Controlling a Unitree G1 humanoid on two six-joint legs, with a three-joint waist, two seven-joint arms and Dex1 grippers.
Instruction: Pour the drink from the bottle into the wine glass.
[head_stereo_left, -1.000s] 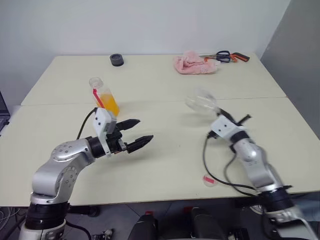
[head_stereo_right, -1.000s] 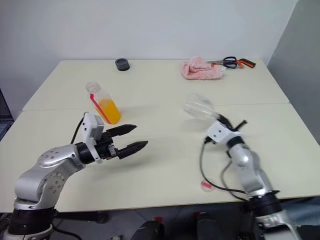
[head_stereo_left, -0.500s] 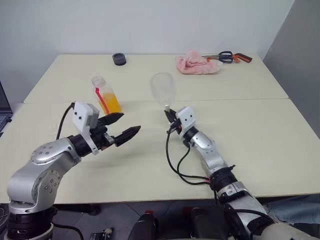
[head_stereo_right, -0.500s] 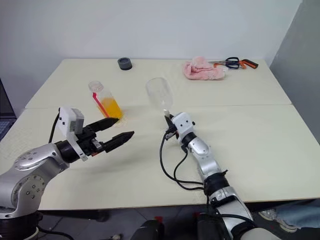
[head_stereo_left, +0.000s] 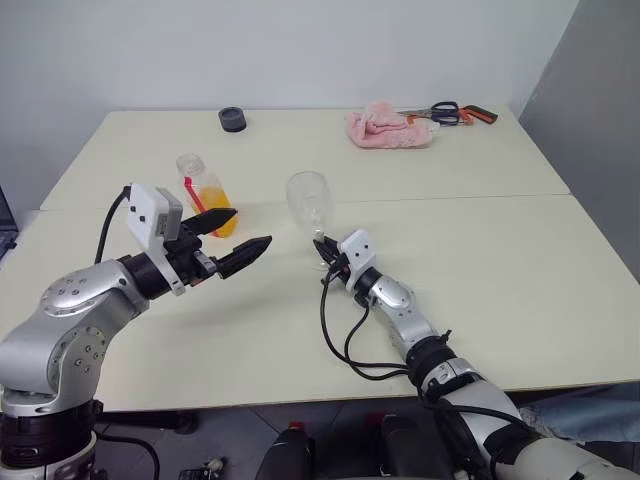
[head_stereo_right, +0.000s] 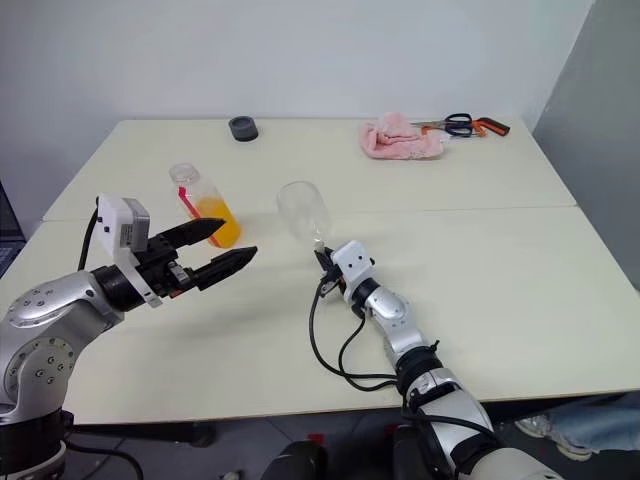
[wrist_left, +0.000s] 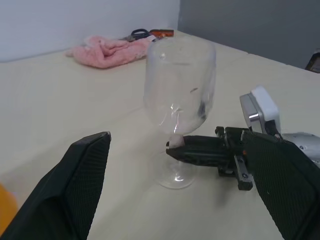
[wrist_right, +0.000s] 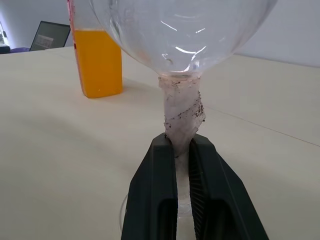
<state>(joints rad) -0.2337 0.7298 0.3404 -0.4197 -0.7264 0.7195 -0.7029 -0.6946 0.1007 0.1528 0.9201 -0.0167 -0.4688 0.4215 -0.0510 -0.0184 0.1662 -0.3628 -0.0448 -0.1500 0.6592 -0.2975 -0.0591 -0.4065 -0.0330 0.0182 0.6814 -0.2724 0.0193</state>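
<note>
The clear wine glass (head_stereo_left: 308, 199) stands upright near the table's middle, its foot (wrist_left: 174, 178) on or just above the top. My right gripper (head_stereo_left: 325, 251) is shut on its stem (wrist_right: 183, 114), which is wrapped in white tape. The bottle (head_stereo_left: 204, 193) stands a little to the left and farther back, uncapped, with the orange drink (head_stereo_left: 220, 213) filling its lower half and a red strip down its side. My left gripper (head_stereo_left: 252, 227) hovers open in front of the bottle, apart from it, pointing toward the glass. Its fingers (wrist_left: 84, 172) frame the glass in the left wrist view.
A pink cloth (head_stereo_left: 389, 129) and scissors (head_stereo_left: 451, 111) lie at the back right, and a black round cap (head_stereo_left: 232, 119) sits at the back left. A seam (head_stereo_left: 480, 197) between two tabletops runs across behind the glass. A laptop (wrist_right: 48, 35) shows off the table's left side.
My right arm swung the glass from the right side to the table's middle, turned it from tilted to upright and lowered it. The left gripper rose and drew slightly left, still open.
</note>
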